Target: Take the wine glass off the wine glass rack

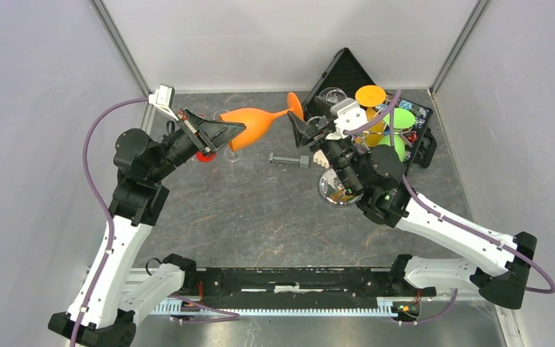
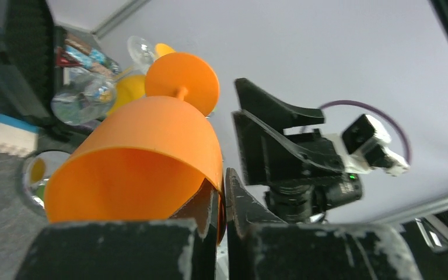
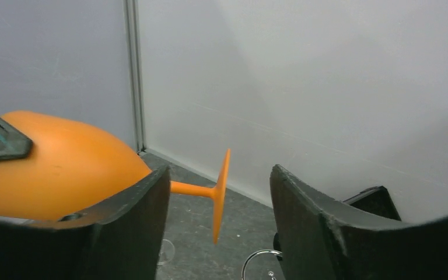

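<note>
- While the left claw (image 1: 237,131) is clamped tight on the rim of the opaque orange wine glass (image 1: 256,123), one finger inside the bowl and one outside, the glass lies on its side in the air above the desk (image 1: 260,217), a dark grey marbled slab.
- The wine glass is off the rack. It hangs over the far part of the desk, left of the middle, with the bowl's mouth toward the left edge and the stem and round foot pointing right.
- The right claw (image 1: 298,126) stands wide, its fingers well parted, just beside the foot of the glass. In the right wrist view, the stem and foot show in the gap, apart from both fingers.
- The shiny silver wire glass rack (image 1: 330,189) stands on the desk right of the middle. Its round mirrored base and some of its wire loops show; the rest is hidden under the right arm.
- A black hard case (image 1: 347,72) with its lid raised sits in the far right corner behind more stemmed glasses (image 1: 402,118), orange, green and clear, that hang upside down from the rack.
- A small grey bar-shaped part (image 1: 289,159) lies flat on the desk below the gap between the two claws, toward the far edge.
- A small red object (image 1: 204,155) lies on the desk under the left claw, mostly hidden.
</note>
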Controlling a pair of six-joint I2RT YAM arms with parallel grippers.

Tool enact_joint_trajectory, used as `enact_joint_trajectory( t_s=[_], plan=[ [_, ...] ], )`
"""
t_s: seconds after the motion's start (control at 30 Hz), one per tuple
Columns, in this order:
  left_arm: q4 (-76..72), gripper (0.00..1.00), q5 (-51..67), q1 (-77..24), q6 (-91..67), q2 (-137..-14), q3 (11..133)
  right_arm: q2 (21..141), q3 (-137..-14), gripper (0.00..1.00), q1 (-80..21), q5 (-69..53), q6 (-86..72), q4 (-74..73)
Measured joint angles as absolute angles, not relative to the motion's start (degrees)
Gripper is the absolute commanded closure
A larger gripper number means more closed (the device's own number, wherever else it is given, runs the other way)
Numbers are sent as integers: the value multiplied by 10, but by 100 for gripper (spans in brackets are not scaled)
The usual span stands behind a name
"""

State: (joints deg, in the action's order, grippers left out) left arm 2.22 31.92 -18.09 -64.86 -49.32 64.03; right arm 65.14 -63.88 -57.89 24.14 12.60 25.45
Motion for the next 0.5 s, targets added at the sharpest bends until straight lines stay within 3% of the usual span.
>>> enact_joint_trajectory(
  t_s=[0.17, 0.5],
  plan=[
    [131, 98, 251, -181, -554, -493, 679, 635, -639, 10, -580, 240, 128, 236],
    [362, 98, 111, -181, -316, -574, 824, 556, -637, 9, -580, 230, 129, 197]
  ],
)
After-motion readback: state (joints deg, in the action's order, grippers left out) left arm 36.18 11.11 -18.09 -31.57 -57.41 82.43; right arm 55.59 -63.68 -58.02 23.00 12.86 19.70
